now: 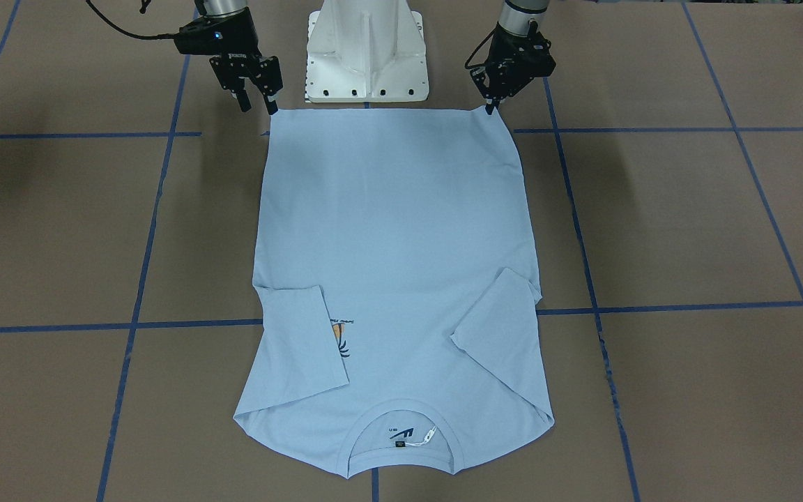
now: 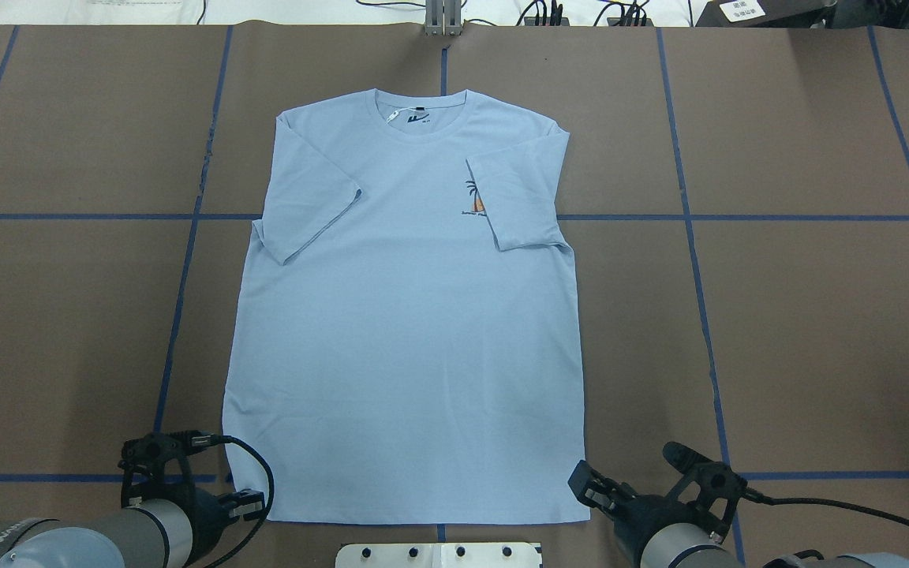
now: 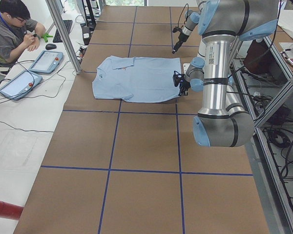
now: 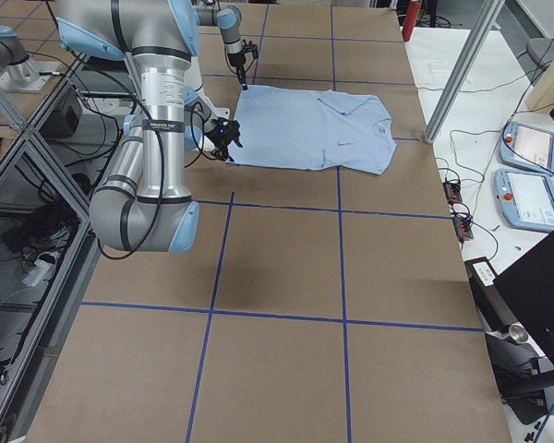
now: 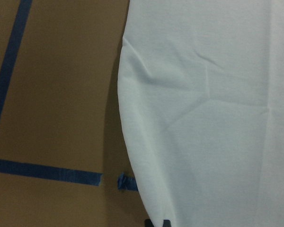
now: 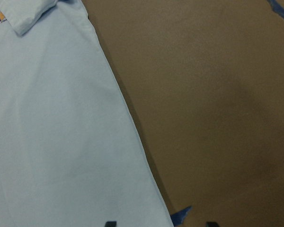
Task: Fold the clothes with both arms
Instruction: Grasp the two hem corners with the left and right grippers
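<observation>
The light blue T-shirt [image 1: 394, 244] lies flat and face up on the brown table, collar [image 2: 421, 118] at the far side, both sleeves folded inward; one sleeve partly covers the palm-tree print [image 2: 474, 201]. My left gripper [image 1: 491, 108] is shut on the hem corner nearest it; the left wrist view shows its tips [image 5: 158, 222] close together on the cloth [image 5: 203, 118]. My right gripper [image 1: 258, 108] is open at the other hem corner; in the right wrist view [image 6: 159, 223] its fingers stand wide apart, astride the shirt's edge [image 6: 132, 132].
The white pedestal base [image 1: 366, 52] stands just behind the hem. Blue tape lines [image 1: 143, 230] grid the table. An operator [image 3: 12, 29] sits with tablets [image 3: 46, 61] beyond the table's far edge. A red cylinder [image 3: 5, 209] lies at the far left corner.
</observation>
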Robot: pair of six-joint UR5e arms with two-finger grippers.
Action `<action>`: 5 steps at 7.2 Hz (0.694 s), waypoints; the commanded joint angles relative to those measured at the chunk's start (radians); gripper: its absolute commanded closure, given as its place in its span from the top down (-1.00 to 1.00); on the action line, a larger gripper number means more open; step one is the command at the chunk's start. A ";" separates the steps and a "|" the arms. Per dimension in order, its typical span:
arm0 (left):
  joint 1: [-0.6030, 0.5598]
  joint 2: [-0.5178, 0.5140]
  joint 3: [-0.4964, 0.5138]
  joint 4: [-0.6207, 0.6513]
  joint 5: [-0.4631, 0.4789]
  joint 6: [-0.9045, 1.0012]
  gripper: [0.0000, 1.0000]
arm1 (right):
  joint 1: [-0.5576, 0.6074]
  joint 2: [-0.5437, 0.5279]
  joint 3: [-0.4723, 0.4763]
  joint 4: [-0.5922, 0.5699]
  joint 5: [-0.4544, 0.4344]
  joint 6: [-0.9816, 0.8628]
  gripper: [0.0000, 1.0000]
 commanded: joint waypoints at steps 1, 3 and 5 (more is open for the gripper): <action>-0.002 -0.011 -0.003 -0.002 -0.002 -0.001 -1.00 | -0.036 0.106 -0.047 -0.178 -0.019 0.080 0.40; -0.002 -0.020 -0.004 -0.002 -0.002 -0.002 -1.00 | -0.046 0.108 -0.087 -0.180 -0.018 0.105 0.35; -0.002 -0.022 -0.004 -0.002 -0.002 -0.002 -1.00 | -0.052 0.109 -0.088 -0.181 -0.018 0.105 0.25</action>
